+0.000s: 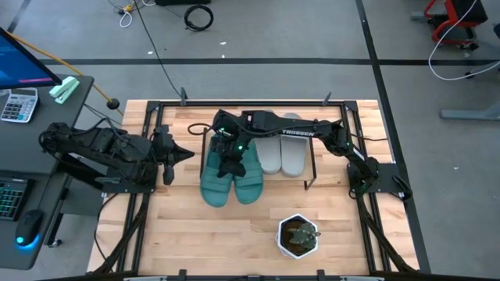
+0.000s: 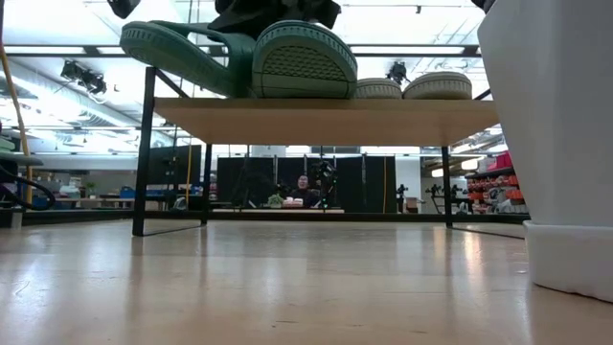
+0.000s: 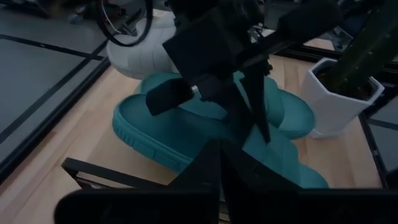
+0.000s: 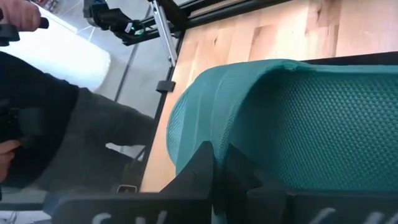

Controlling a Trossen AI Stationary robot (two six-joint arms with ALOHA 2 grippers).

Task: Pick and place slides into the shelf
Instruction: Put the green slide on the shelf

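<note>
All 4 slides sit on top of the shelf (image 1: 308, 148), the low rack with the pale board and thin black wire legs in the middle of the wooden desk (image 1: 180, 226). The 2 teal slides (image 1: 232, 181) lie side by side at the shelf's left end, with their near ends sticking out past the board's front edge, and the 2 light grey slides (image 1: 282, 154) lie just beside them to the right, sitting further back. From desk height the ridged soles of the teal pair show above the board, with the grey pair lower beside them. The right gripper (image 1: 229, 161) reaches across the shelf from the right and hangs directly over the teal pair; its wrist view shows its dark fingers (image 4: 208, 171) closed on the edge of a textured teal strap, with teal showing between them. The left gripper (image 1: 181, 153) waits just off the shelf's left end, its fingers together and pointing toward the teal slides, apart from them. A white hexagonal planter (image 1: 298, 237) with a cactus stands on the desk in front of the shelf.
</note>
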